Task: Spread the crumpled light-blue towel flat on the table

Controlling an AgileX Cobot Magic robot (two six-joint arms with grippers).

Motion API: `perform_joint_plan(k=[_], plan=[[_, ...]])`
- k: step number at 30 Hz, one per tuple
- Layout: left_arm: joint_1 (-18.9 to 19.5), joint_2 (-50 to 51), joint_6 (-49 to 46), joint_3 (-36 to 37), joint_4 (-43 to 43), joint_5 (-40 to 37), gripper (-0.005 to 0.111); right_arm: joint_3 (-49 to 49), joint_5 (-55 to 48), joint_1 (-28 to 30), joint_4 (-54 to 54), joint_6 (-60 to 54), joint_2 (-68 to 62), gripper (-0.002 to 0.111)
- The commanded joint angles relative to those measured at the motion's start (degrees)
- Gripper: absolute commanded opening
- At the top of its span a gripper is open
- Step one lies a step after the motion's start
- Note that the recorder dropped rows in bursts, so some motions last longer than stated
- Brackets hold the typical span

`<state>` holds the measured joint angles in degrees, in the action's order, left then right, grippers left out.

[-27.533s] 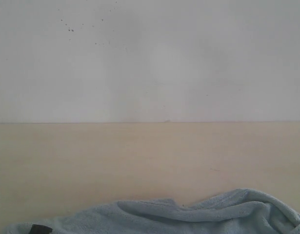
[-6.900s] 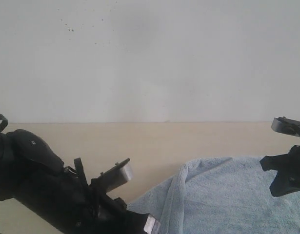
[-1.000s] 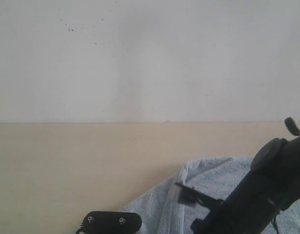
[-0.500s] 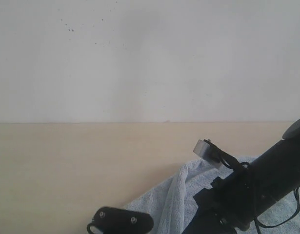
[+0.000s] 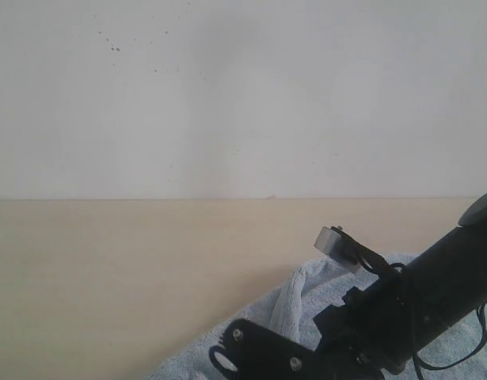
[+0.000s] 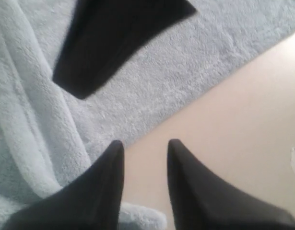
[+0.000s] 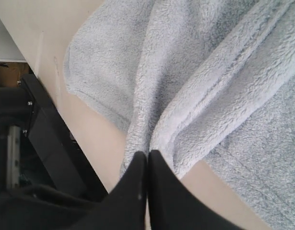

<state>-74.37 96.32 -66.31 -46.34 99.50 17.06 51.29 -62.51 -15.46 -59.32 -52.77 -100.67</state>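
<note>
The light-blue towel (image 5: 306, 285) lies at the lower right of the beige table (image 5: 132, 269), with a thick rolled fold along its left side. My right arm (image 5: 433, 293) slants down across it. In the right wrist view, my right gripper (image 7: 147, 155) is shut on nothing, above the point where two ridges of the towel (image 7: 185, 62) run together. My left gripper (image 6: 145, 146) is open over bare table (image 6: 233, 134), just off the edge of the towel (image 6: 185, 62), with nothing between its fingers. No care tag shows.
The white wall (image 5: 243, 95) rises behind the table's far edge. Part of my left arm (image 5: 259, 356) sits at the bottom centre of the exterior view. A black arm part (image 6: 113, 38) hangs over the towel. Dark machinery (image 7: 46, 139) lies beside the table.
My left arm has slid to the right along the bottom of the exterior view. That has uncovered more of the towel's left edge. My right arm has held still for the last half second.
</note>
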Motion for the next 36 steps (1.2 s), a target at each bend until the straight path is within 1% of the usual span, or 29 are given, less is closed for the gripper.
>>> perform_joint_plan(k=[1, 4, 6, 7, 9, 11, 12, 16, 20, 22, 23, 25, 27, 29, 33, 35, 36], plan=[[-2.12, 1.1, -0.89, -0.39, 0.44, -0.43, 0.004, 0.26, -0.24, 0.25, -0.07, -0.03, 0.83, 0.0], [-2.28, -0.33, -9.13, -1.81, 0.44, 1.32, 0.004, 0.92, -0.48, 0.25, 0.72, -0.03, 0.83, 0.0], [-2.28, -1.12, -15.97, -2.98, 0.44, 5.37, 0.004, 1.39, -1.0, 0.25, 1.4, -0.03, 0.83, 0.0], [-2.28, -1.36, -21.18, -3.63, 0.44, 7.4, 0.004, 1.49, -1.0, 0.25, 1.79, 0.15, 0.83, 0.0], [-2.28, -1.47, -35.34, -4.22, 0.44, 7.94, 0.004, 1.49, -0.48, 0.25, 2.76, 0.42, 0.83, 0.0], [-2.28, -1.47, -53.37, -4.07, 0.44, 5.07, 0.004, 1.49, 0.64, 0.25, 4.49, 1.36, 0.83, 0.0], [-2.28, -1.61, -55.98, -3.93, 0.44, 3.87, 0.004, 1.49, 1.3, 0.5, 5.2, 1.95, 0.83, 0.0], [-2.28, -1.69, -55.98, -3.8, 0.44, 3.52, 0.004, 1.49, 3.3, 1.25, 7.52, 4.74, 0.83, 0.0], [-2.28, -1.69, -55.86, -2.47, 0.44, 2.71, 0.004, 1.49, 3.69, 1.81, 7.92, 4.89, 0.83, 0.0], [-2.16, -1.69, -55.89, -2.36, 0.44, 3.24, 0.004, 1.49, 5.84, 1.81, 8.15, 4.89, 0.83, 0.0], [-2.16, -1.69, -52.72, -2.36, 0.44, 4.29, 0.004, 1.49, 7.17, 2.26, 8.33, 4.99, 0.83, 0.0], [-2.27, -1.69, -37.88, -2.36, 0.44, 7.52, 0.004, 1.49, 9.3, 3.53, 8.72, 6.7, 0.83, 0.0], [-2.27, -1.69, -17.63, -2.36, 0.44, 10.41, 0.004, 1.49, 10.15, 5.66, 8.96, 8.02, 0.83, 0.0], [-2.17, -1.69, -6.86, -2.36, 0.44, 9.31, 0.004, 1.49, 10.43, 7.73, 8.96, 8.39, 0.83, 0.0], [-2.17, -1.57, -0.38, -2.62, 0.44, 2.38, 0.004, 1.49, 11.9, 9.28, 8.69, 9.23, 0.83, 0.0], [-2.17, -1.1, 3.07, -2.08, 0.44, 2.16, 0.004, 1.49, 11.66, 9.14, 8.69, 9.23, 0.83, 0.0], [-2.17, -0.93, 7.21, -1.46, 0.44, 1.77, 0.004, 1.49, 11.54, 9.14, 8.69, 9.23, 0.83, 0.0]])
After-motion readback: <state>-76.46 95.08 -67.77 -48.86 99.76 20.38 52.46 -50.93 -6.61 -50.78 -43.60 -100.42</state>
